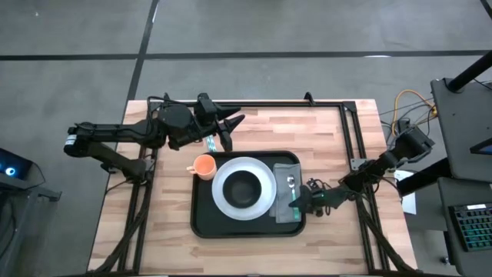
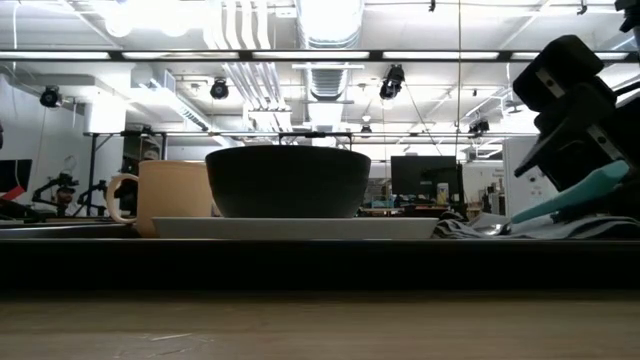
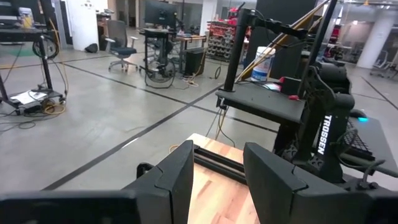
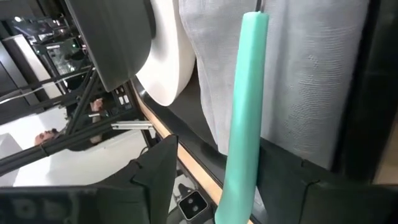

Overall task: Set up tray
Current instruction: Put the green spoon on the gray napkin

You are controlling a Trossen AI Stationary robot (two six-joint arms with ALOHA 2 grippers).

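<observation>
The black tray lies mid-table. It carries a white plate with a dark bowl on it. An orange mug stands at the tray's far left corner, and a grey napkin lies along its right side. My right gripper is at the tray's right rim, low over the napkin, and is opening around a teal-handled utensil. My left gripper is open and raised near the table's far edge, left of the tray's middle, touching nothing. My right gripper has the utensil's teal handle between its two fingers. The handle runs along the fingers and out past their tips. The fingers come from the table's right, slanting down. In the low view the handle slopes down toward the napkin; whether its far end touches, I cannot tell.
The teal-handled utensil's metal head is over the napkin's far part. Another small teal item lies on the wood beside my left gripper. Black frame rails run along the table's far and right edges. Bare wood shows near the front edge.
</observation>
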